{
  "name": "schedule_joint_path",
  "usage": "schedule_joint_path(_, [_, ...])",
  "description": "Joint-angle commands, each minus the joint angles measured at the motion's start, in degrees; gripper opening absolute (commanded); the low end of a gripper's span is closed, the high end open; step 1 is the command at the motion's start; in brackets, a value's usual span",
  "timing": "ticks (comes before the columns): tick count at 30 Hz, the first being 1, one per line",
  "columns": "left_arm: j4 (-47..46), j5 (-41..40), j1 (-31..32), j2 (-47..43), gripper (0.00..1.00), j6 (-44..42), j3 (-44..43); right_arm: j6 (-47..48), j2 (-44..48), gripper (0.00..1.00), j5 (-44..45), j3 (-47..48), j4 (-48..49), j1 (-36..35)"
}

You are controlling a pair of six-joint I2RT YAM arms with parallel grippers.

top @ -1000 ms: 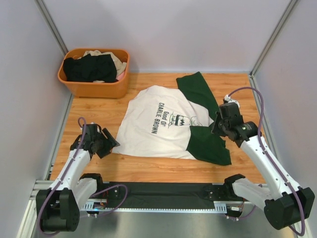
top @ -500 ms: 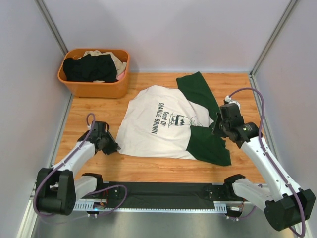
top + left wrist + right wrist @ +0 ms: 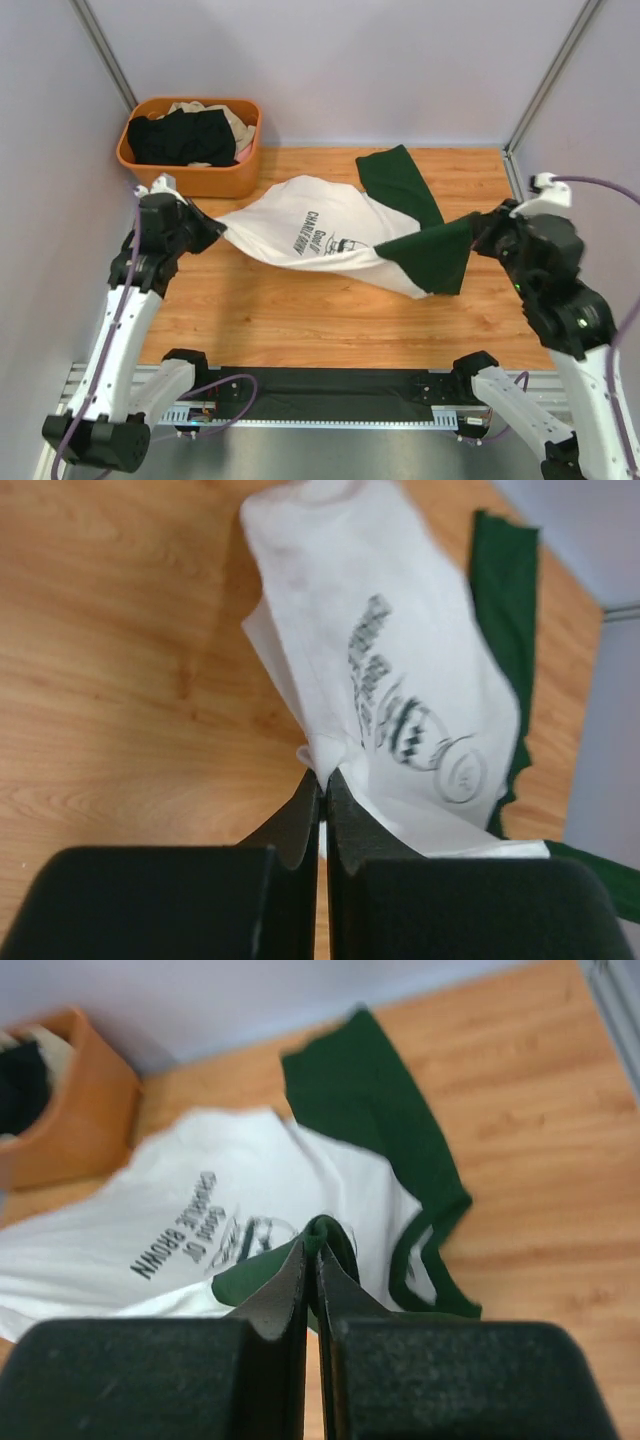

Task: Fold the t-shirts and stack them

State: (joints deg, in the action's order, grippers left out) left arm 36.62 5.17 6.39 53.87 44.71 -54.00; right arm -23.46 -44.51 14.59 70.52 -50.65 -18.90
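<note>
The white t-shirt (image 3: 300, 232) with dark green sleeves and black Charlie Brown print hangs stretched between both arms above the wooden table, its far sleeve (image 3: 395, 180) still lying on the wood. My left gripper (image 3: 200, 232) is shut on the shirt's white hem corner (image 3: 322, 772). My right gripper (image 3: 478, 232) is shut on the near green sleeve (image 3: 322, 1230). Black and beige t-shirts (image 3: 185, 135) lie heaped in the orange basket (image 3: 190, 180) at the back left.
Bare wooden tabletop (image 3: 300, 320) lies under and in front of the lifted shirt. Grey walls enclose the table on three sides. A black strip (image 3: 320, 385) runs along the near edge between the arm bases.
The left gripper shut on the shirt's hem corner. Both arms rose and pulled outward, lifting the shirt off the table and stretching it between them.
</note>
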Motion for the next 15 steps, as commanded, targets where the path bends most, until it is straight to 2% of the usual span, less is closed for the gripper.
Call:
schedule_joint_path(1, [9.9, -2.5, 0.2, -4.9, 0.0, -2.3, -9.6, 6.3, 6.2, 0.0, 1.8, 8.4, 4.9, 0.0])
schedule_joint_path(10, [18.7, -4.7, 0.2, -9.9, 0.0, -7.3, -37.8, 17.7, 22.1, 0.0, -10.5, 16.5, 22.0, 0.0])
schedule_joint_path(13, [18.2, -4.2, 0.2, -10.4, 0.0, -10.5, -49.1, 21.1, 23.9, 0.0, -13.8, 21.2, 25.5, 0.1])
schedule_joint_path(15, [16.4, -3.9, 0.2, -10.1, 0.0, -11.8, -52.5, 23.2, 22.4, 0.0, -16.2, 24.6, 25.9, 0.1])
